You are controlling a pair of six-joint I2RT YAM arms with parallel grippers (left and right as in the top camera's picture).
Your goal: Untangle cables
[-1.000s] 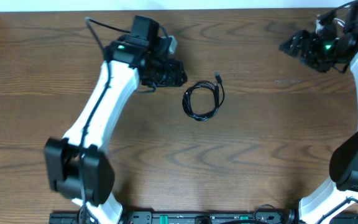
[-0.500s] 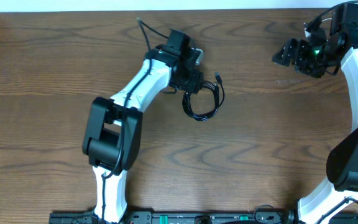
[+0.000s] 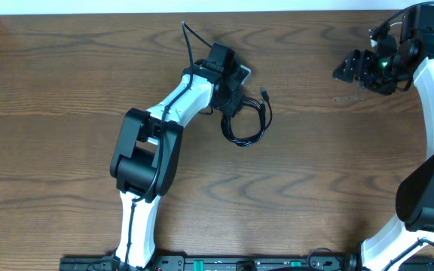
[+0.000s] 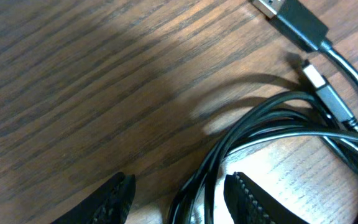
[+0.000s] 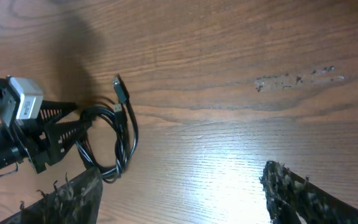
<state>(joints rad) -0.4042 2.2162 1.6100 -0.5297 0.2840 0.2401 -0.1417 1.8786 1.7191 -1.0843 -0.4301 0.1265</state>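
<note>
Several strands of the cable (image 4: 209, 171) lay between the spread fingers of your left gripper (image 4: 182, 198) at the coil's left edge, near the scene's middle, so closing there could have pinched the whole bundle and dragged it tight instead of freeing a plug (image 4: 294, 22). Your right gripper (image 3: 346, 68), also spread, hung well apart at the far right, holding nothing down. No writing was readable.

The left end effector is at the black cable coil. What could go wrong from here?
The left end effector is open with several strands of the black cable between its fingers; closing may pinch them all and drag the whole coil instead of freeing one.
The right end effector is far away, open, so nothing pins the coil against a pull.
</note>
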